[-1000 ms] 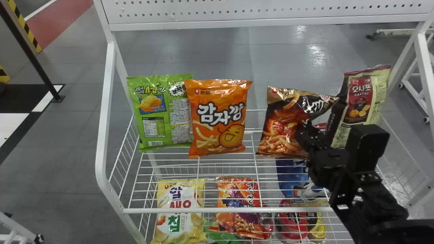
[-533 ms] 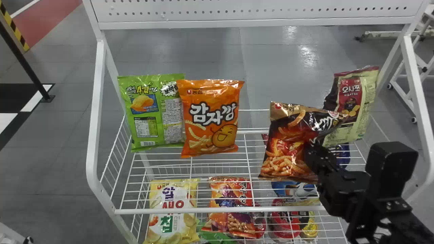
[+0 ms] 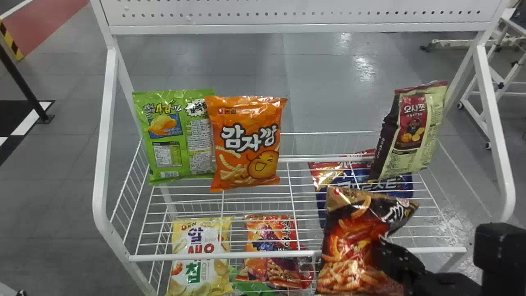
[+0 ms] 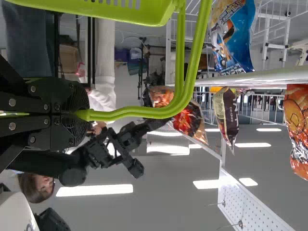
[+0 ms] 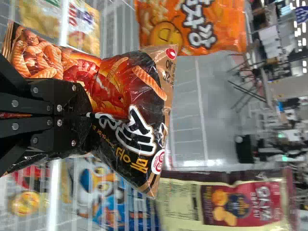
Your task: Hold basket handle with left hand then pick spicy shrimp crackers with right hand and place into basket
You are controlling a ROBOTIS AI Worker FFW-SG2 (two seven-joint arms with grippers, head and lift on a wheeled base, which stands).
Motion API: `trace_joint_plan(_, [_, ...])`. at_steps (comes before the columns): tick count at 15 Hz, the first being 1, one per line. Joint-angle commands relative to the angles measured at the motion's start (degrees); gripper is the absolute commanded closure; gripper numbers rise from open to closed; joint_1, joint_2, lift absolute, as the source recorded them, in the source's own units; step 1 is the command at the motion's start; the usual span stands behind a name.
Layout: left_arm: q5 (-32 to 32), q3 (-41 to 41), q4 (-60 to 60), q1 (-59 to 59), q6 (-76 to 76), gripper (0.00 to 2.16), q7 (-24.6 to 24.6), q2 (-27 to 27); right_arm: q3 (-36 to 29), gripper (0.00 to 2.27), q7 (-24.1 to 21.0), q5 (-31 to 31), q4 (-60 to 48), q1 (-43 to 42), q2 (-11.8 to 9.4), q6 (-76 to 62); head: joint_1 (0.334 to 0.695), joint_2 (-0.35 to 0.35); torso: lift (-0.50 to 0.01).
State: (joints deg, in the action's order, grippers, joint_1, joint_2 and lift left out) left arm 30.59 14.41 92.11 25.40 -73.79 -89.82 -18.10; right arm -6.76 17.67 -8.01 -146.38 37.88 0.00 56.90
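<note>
In the head view my right gripper is low at the right, shut on the black and orange spicy shrimp crackers bag, which hangs in front of the rack's lower wire shelves. The right wrist view has my right gripper pinching the middle of the crackers. In the left wrist view my left gripper is shut on the green handle of the basket. Farther off there, the right arm holds the bag, apart from the basket.
Green and orange bags stand at the rack's upper left, a dark and cream bag at its right. More snacks lie on the wire shelves below. The white shelf rail runs behind the held bag.
My right gripper has drawn the crackers down and nearer, away from the dark and cream bag. The head view has shifted slightly, with the rack moving left in it.
</note>
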Motion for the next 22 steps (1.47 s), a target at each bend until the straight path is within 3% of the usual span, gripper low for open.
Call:
trace_joint_plan(1, [0.0, 0.0, 0.0, 0.0, 0.0, 2.15, -0.7, 0.0, -5.3, 2.05, 2.4, -5.7, -4.6, 0.7, 0.1, 15.0, 0.695, -0.009, -0.01])
trace_joint_plan(5, [0.0, 0.0, 0.0, 0.0, 0.0, 2.15, -0.7, 0.1, -7.1, 2.05, 6.3, -8.2, -5.9, 0.8, 0.1, 26.4, 0.695, -0.005, -0.01])
trace_joint_plan(8, [-0.1, 0.1, -0.1, 0.0, 0.0, 2.15, -0.7, 0.2, -4.2, 2.05, 8.5, -9.6, -2.9, 0.9, 0.1, 27.1, 0.695, 0.047, -0.01])
trace_joint_plan(10, [0.0, 0.2, -0.1, 0.0, 0.0, 2.15, -0.7, 0.2, -0.5, 2.05, 8.5, -9.3, 0.1, 0.4, 0.1, 26.0, 0.695, 0.1, -0.01])
trace_joint_plan(11, [0.0, 0.2, -0.1, 0.1, 0.0, 2.15, -0.7, 0.2, 1.5, 2.05, 8.5, -8.6, 2.2, -0.3, 0.1, 25.5, 0.695, 0.172, -0.01])
trace_joint_plan(16, [0.0, 0.1, -0.1, 0.2, 0.0, 2.15, -0.7, 0.3, 11.2, 2.04, 7.6, -6.3, 8.7, -2.9, 0.1, 22.3, 0.695, 0.35, -0.01])
trace_joint_plan(18, [0.0, 0.2, -0.1, 0.3, 0.0, 2.15, -0.7, 0.3, 14.5, 2.02, 6.9, -4.5, 10.4, -4.1, 0.1, 22.5, 0.695, 0.35, -0.01])
trace_joint_plan(20, [0.0, 0.3, -0.1, 0.4, 0.2, 2.15, -0.7, 0.3, 17.0, 1.84, 6.7, -4.0, 14.1, -6.2, 0.1, 21.6, 0.695, 0.35, -0.01])
trace_joint_plan(21, [0.0, 0.3, -0.1, 0.4, 0.2, 2.15, -0.7, 0.3, 18.5, 1.56, 6.7, -3.9, 16.4, -6.9, 0.1, 19.5, 0.695, 0.35, -0.01])
trace_joint_plan(22, [0.0, 0.2, 0.0, 0.4, 0.2, 2.15, -0.7, 0.4, 19.7, 1.13, 6.9, -4.0, 17.8, -7.3, 0.1, 17.6, 0.695, 0.35, -0.01])
